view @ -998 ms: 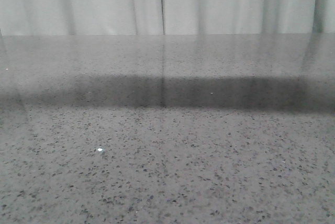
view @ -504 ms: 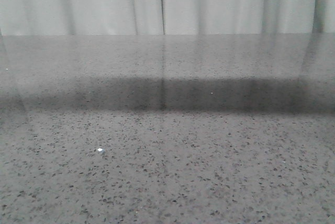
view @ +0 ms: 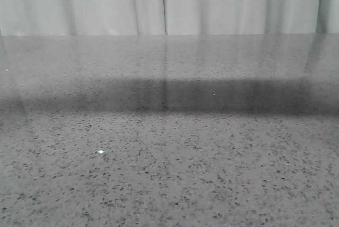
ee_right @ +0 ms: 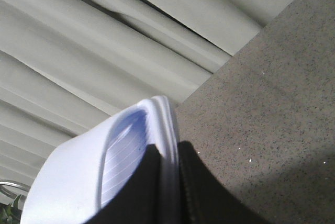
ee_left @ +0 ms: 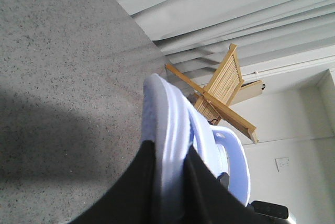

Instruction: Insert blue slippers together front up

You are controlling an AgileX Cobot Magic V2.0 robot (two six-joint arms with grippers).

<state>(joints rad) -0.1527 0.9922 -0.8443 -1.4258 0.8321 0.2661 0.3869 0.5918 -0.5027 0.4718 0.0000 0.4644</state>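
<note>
1. My left fingers (ee_left: 137, 187) were shut tight on the edge of one blue slipper (ee_left: 167, 145), up off the worktop (ee_left: 57, 77).
2. My right fingers (ee_right: 196, 182) pinched the sole edge of the other blue slipper (ee_right: 78, 182) the same way.
3. My front camera showed neither slipper, so I could have pushed them together crooked.
4. Thin edge grips might have let the soft foam bend or slip out.

Nothing visible has changed: the front view shows the same speckled desk (view: 169, 174) and curtain (view: 212, 4) throughout.
</note>
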